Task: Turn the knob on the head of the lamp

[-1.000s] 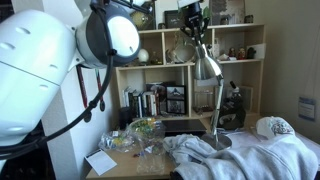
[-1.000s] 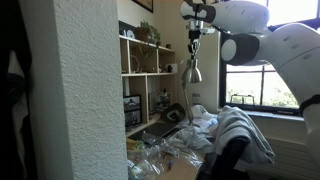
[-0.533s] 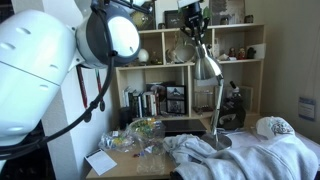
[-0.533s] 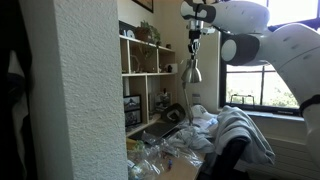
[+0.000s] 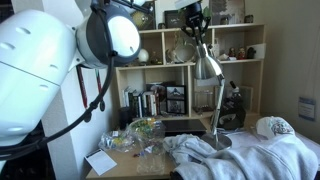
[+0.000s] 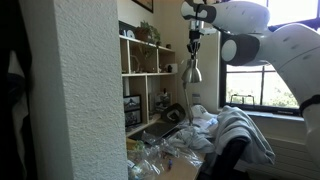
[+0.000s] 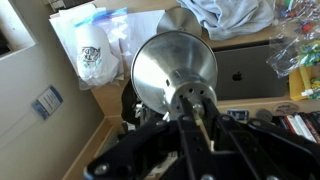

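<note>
As the hand (image 5: 195,41) is hanging over the shiny lamp head (image 5: 207,66), its fingers (image 7: 214,126) are squeezing the little knob (image 7: 193,99) at its narrow tip.

Silver lamp (image 5: 214,110) stands upright, cone head (image 5: 207,68) flaring downward, knob (image 7: 195,99) topmost.

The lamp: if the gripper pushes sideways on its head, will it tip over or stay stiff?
Probably top-heavy: the head sits high on a thin stem above a small base, so it may rock. Its shiny metal likely feels slippery; gripping the knob seems safer.
</note>
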`<action>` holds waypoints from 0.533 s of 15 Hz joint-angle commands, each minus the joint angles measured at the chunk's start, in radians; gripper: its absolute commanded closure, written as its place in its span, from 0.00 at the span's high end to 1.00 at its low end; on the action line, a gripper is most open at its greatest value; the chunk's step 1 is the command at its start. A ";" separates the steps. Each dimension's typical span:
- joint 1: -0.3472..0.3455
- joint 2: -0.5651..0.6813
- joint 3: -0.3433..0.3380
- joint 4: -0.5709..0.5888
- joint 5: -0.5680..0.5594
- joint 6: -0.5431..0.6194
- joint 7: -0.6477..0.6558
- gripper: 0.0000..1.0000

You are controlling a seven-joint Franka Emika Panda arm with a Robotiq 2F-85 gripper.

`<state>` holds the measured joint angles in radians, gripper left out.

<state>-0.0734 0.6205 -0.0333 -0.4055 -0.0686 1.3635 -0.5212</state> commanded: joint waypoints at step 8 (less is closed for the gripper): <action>-0.017 0.038 -0.008 0.101 0.030 -0.012 0.453 0.05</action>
<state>-0.0846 0.6251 -0.0335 -0.3973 -0.0510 1.3835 -0.1910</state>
